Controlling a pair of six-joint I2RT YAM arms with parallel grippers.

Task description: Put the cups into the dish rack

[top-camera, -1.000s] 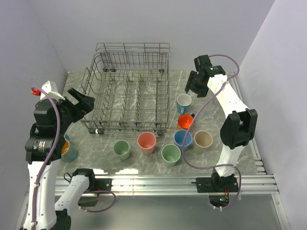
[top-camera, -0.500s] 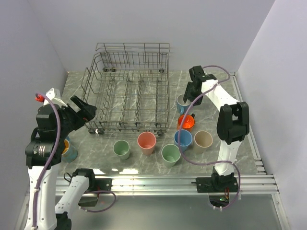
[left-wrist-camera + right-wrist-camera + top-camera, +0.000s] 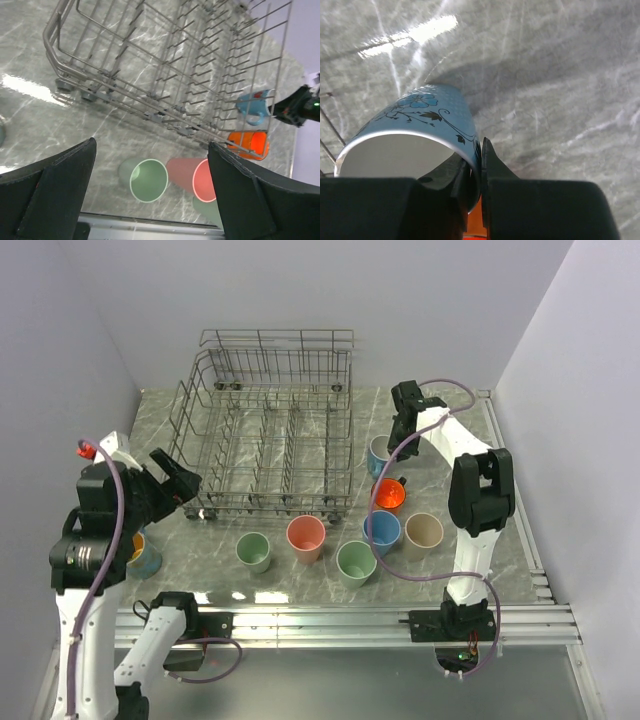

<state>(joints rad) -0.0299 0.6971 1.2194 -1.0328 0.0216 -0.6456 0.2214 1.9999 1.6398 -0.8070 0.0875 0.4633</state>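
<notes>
Right end effector (image 3: 479, 165) is clamped on the rim of the pale blue flower-printed plastic mug (image 3: 430, 120), which stands on the marbled surface (image 3: 210, 540) at the grey wire dish rack's (image 3: 270, 505) three o'clock. This looks like the grasp step; next it needs lifting over the rack's wall. Left end effector (image 3: 172, 478) hangs spread apart.

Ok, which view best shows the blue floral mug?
Right wrist: the blue floral mug fills it, rim pinched by the right end effector. Top external: partly under the arm. Left wrist: small, behind dish rack wires.
</notes>
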